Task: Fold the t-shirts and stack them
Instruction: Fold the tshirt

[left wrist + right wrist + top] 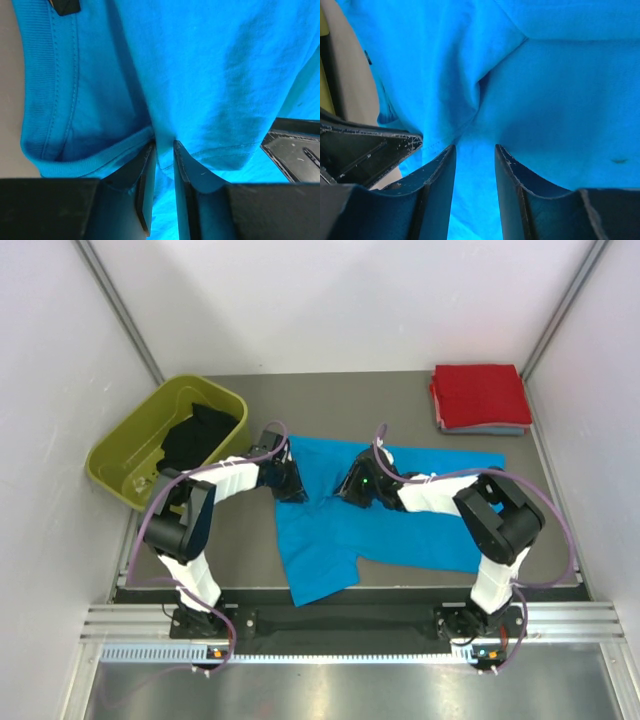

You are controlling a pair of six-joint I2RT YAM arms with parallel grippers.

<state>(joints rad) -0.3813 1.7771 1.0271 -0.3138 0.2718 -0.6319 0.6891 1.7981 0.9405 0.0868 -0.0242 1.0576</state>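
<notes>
Top view, place: the turquoise t-shirt (400,530) lies spread and rumpled mid-table (240,550), between the olive tub (115,465) and the red t-shirt (480,395) folded at the far right.
Top view, hidden: both wrists cover the upper part of the shirt, but the fingertips show here.
Left wrist, grip: the left gripper (164,147) is closing on a thin fold beside the ribbed neckband (45,75).
Left wrist, handling: light, limp cloth that will likely sag and slide; best held at a stitched edge.
Right wrist, grip: the right gripper (475,150) is closing on bunched cloth.
Right wrist, unclear: how many layers will be caught.
</notes>
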